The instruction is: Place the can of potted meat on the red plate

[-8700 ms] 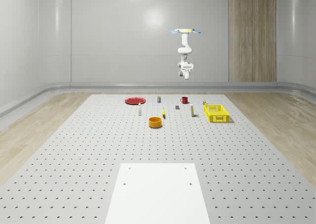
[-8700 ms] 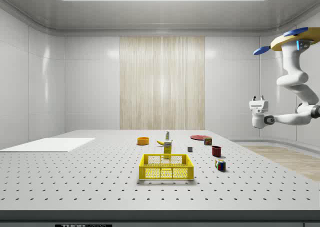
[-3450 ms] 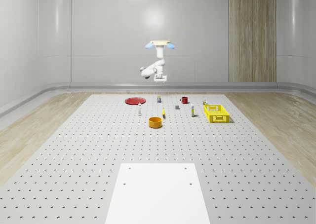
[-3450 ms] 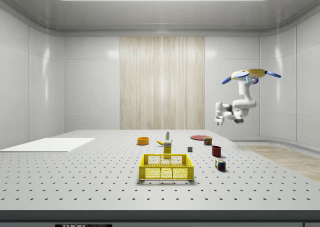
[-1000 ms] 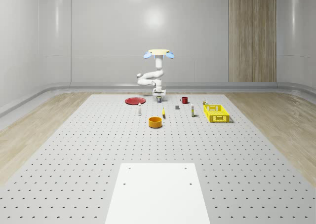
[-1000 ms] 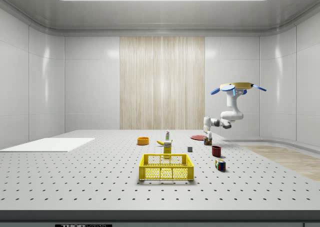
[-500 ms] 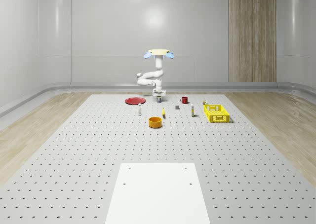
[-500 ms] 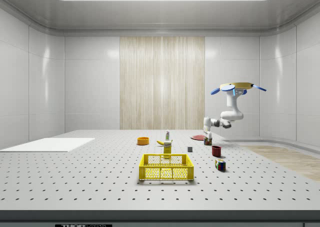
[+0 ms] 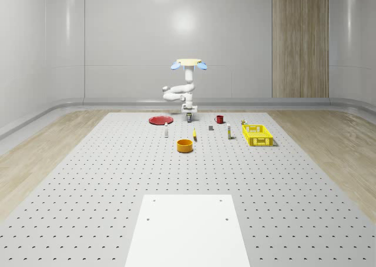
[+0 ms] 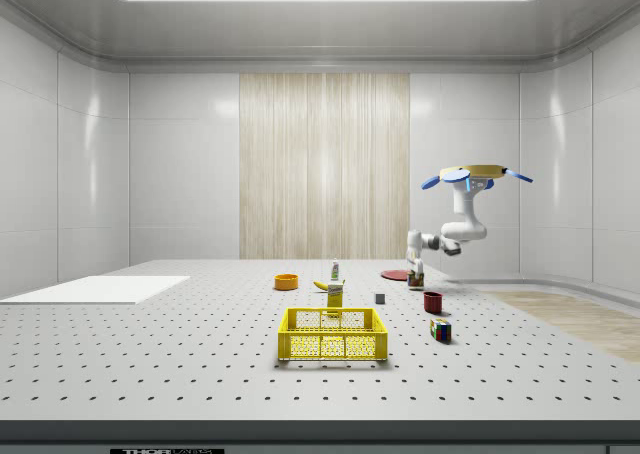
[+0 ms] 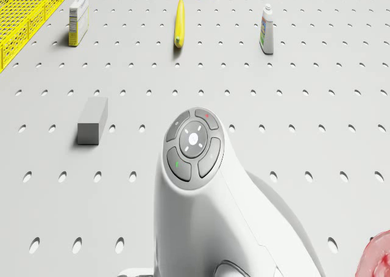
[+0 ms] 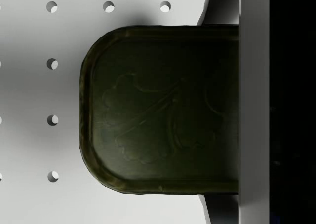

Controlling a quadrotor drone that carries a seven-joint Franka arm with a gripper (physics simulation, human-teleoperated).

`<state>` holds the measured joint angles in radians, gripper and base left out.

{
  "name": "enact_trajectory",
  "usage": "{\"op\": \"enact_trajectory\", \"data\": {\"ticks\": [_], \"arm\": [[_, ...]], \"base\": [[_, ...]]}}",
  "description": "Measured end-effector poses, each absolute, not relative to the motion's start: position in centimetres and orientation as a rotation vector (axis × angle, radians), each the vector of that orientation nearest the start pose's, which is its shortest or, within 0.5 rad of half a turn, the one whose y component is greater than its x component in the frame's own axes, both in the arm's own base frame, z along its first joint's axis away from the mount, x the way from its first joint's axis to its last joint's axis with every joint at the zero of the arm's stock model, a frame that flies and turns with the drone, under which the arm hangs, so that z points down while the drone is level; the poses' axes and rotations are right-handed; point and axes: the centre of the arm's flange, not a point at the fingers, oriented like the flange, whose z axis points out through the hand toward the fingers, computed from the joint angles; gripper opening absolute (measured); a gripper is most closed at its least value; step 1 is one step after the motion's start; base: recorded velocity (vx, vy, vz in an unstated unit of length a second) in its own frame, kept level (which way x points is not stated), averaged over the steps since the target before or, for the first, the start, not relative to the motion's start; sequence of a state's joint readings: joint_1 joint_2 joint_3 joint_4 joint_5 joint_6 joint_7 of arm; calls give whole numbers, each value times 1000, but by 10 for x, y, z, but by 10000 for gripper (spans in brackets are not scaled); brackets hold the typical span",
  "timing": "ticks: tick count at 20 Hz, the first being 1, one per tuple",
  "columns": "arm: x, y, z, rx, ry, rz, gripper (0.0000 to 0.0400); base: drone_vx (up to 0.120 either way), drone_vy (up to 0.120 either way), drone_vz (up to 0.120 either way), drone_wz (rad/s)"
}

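Hovering over the perforated white table's (image 9: 88,179) far end, my claw (image 10: 414,267), lower than before, grips the potted meat can (image 12: 163,110).

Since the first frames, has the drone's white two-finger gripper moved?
Yes. The gripper has come down from beyond the table's edge to the potted meat can, beside the red plate.

Potted meat can (image 12: 163,110) dark-lidded, upright; red plate (image 9: 159,120) flat, nearby.

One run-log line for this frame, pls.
phase: pick | drone: hovering above table far end | pincer: down at can of potted meat | red plate: bare, can not on it
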<state>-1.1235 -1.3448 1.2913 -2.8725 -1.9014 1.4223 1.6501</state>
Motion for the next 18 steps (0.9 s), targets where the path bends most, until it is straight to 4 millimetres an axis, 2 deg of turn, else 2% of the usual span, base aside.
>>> {"op": "enact_trajectory", "data": {"ticks": [7, 18], "arm": [[307, 0, 479, -4, 2, 788, 285], [307, 0, 470, -4, 2, 789, 284]], "base": [[0, -109, 0, 0], [0, -120, 0, 0]]}}
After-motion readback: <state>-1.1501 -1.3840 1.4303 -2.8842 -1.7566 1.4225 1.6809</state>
